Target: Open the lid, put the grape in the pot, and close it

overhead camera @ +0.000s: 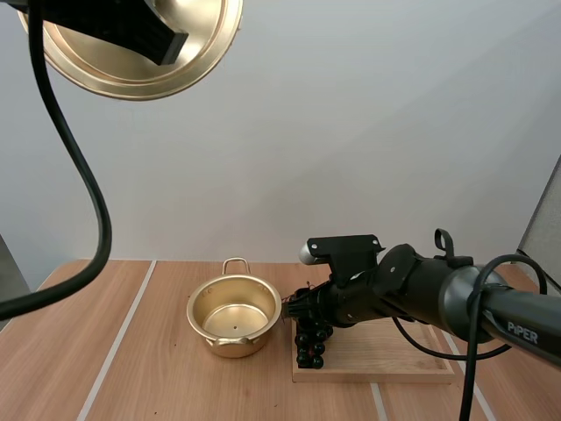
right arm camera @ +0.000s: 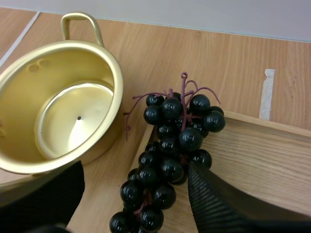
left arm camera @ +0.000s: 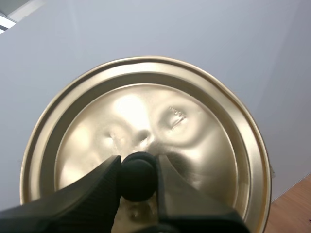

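The gold pot [overhead camera: 235, 316] stands uncovered on the table, and in the right wrist view the pot [right arm camera: 63, 104] has nothing inside. Its gold lid [overhead camera: 96, 66] hangs high at the far left. My left gripper [overhead camera: 168, 46] is shut on it, and its fingers pinch the lid's black knob [left arm camera: 138, 175]. A bunch of dark grapes [overhead camera: 308, 340] lies across the left edge of the wooden tray [overhead camera: 386, 361], just right of the pot. My right gripper [overhead camera: 302, 314] is low over the bunch. Above the grapes [right arm camera: 170, 143] my right gripper [right arm camera: 135, 170] stands open, not yet around them.
The tray [right arm camera: 262, 155] takes up the right side of the wooden table [overhead camera: 131, 351], with its raised rim next to the pot. The pot's loop handle [right arm camera: 80, 24] points toward the far edge.
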